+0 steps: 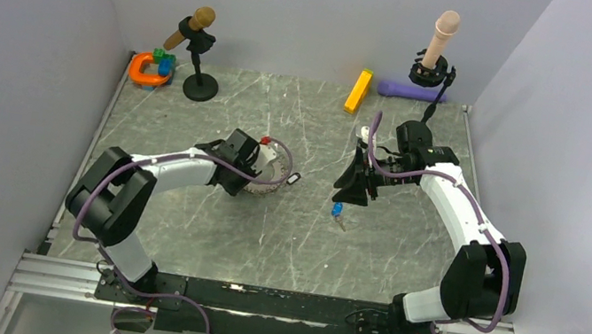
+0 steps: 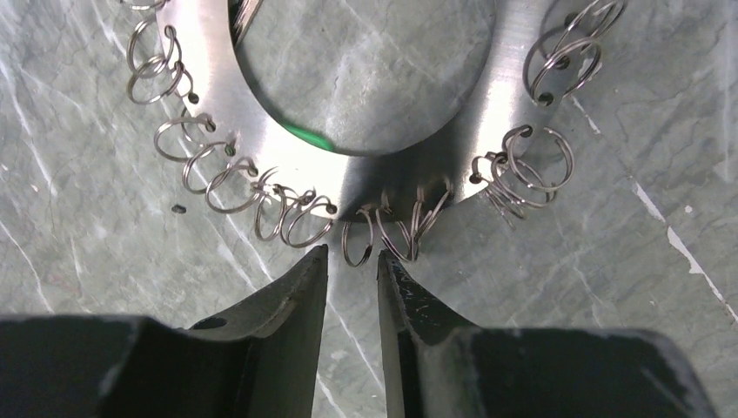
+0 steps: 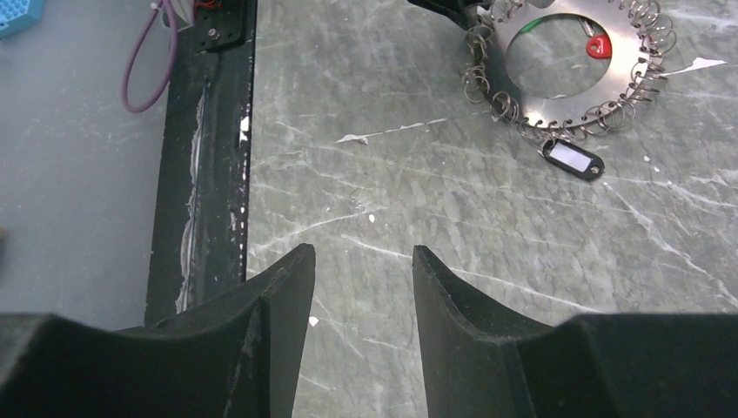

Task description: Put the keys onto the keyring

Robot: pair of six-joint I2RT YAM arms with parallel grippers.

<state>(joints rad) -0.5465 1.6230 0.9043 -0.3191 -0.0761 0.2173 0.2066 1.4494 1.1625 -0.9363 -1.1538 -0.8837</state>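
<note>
Top view, keyring: the keyring (image 1: 277, 180) lies flat mid-table, and the left gripper (image 1: 262, 162) is right at its rim.
Top view, loose key: a blue-headed key (image 1: 337, 211) lies apart from the ring, just nearward of the right gripper (image 1: 350, 189), which is clearly the nearer arm. Its blade seems to point toward the near edge (too small to be sure).
Top view, room: bare table (image 1: 280, 245) lies all around the key, with the walls well off.
Left wrist view: the jaws stand narrowly apart and clamp nothing. One small loop (image 2: 357, 244) sits just ahead of the gap.
Right wrist view: the jaws are apart and empty. The ring is far ahead to the right, with a red key head (image 3: 598, 46) in its hole and a black tag (image 3: 572, 158) beside it. The blue key is not in this view.
</note>
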